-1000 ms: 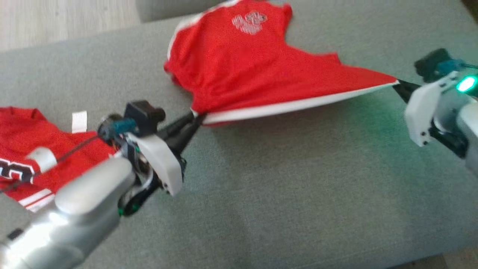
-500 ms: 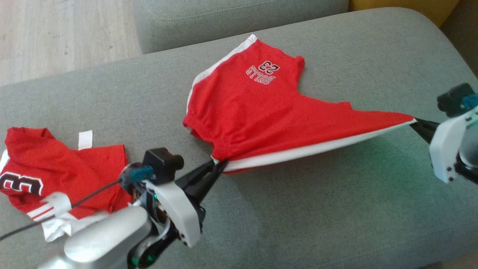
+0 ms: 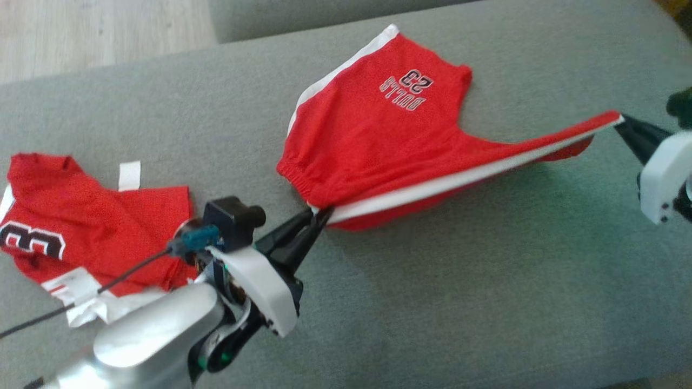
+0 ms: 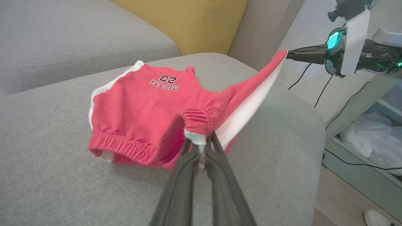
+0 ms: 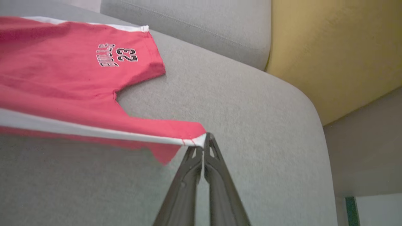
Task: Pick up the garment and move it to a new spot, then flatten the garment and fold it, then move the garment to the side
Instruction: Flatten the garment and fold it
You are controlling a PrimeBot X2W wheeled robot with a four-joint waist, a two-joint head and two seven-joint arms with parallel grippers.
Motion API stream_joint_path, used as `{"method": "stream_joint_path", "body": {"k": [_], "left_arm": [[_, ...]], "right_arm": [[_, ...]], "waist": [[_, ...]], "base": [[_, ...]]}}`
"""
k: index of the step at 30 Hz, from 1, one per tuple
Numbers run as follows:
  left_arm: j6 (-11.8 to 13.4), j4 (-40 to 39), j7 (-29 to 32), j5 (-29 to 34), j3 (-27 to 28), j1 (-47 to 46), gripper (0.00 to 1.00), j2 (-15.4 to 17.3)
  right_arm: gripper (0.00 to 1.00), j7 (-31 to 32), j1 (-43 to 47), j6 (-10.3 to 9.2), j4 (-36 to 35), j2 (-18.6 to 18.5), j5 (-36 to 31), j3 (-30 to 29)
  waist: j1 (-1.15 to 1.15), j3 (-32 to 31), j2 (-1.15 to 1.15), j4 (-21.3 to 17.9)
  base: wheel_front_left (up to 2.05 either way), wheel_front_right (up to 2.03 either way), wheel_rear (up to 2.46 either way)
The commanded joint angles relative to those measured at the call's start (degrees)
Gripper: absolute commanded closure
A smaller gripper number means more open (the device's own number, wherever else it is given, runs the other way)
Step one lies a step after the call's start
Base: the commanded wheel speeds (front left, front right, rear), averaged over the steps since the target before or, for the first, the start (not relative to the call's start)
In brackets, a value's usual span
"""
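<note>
Garment (image 3: 378,135) hangs stretched, left gripper (image 3: 320,215) pinched tight on the waistband corner, right gripper (image 3: 620,119) same on the leg hem, far half resting on grey couch (image 3: 459,302), wood floor (image 3: 81,32) beyond.

Head camera high over the sofa (image 3: 432,302), wrist cameras close, shorts (image 3: 378,140) in all

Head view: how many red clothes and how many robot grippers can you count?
Red clothes: 2, the shorts and the jersey
Grippers: 2, the left gripper and the right gripper, each pinching the shorts
Total: 4
</note>
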Motion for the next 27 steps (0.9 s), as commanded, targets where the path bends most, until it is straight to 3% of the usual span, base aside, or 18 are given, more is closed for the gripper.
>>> {"method": "stream_joint_path", "body": {"k": [1, 11, 27], "left_arm": [[0.2, -0.5, -0.61, 0.18, 3.26, -3.54, 1.0, 1.2], [-0.49, 3.6, -1.6, 0.29, 5.24, -7.92, 1.0, -1.84], [-2.49, 12.75, -3.06, 1.49, 7.25, -16.27, 1.0, -7.5]], "right_arm": [[1.0, -0.79, -1.33, -0.04, -0.35, -0.9, -1.38, -2.04], [1.0, -2.04, -8.5, -0.04, 2.91, 6.27, -8.83, -6.57], [1.0, -6.48, -22.43, -0.04, 15.51, 11.03, -12.2, -2.1]], "waist": [[-0.01, 1.57, 0.0, 1.37], [-0.01, 6.65, 0.0, 5.1], [-0.01, 14.06, 0.0, 10.37]], "base": [[0.0, 0.0, 0.0], [0.0, 0.0, 0.0], [0.0, 0.0, 0.0]]}}
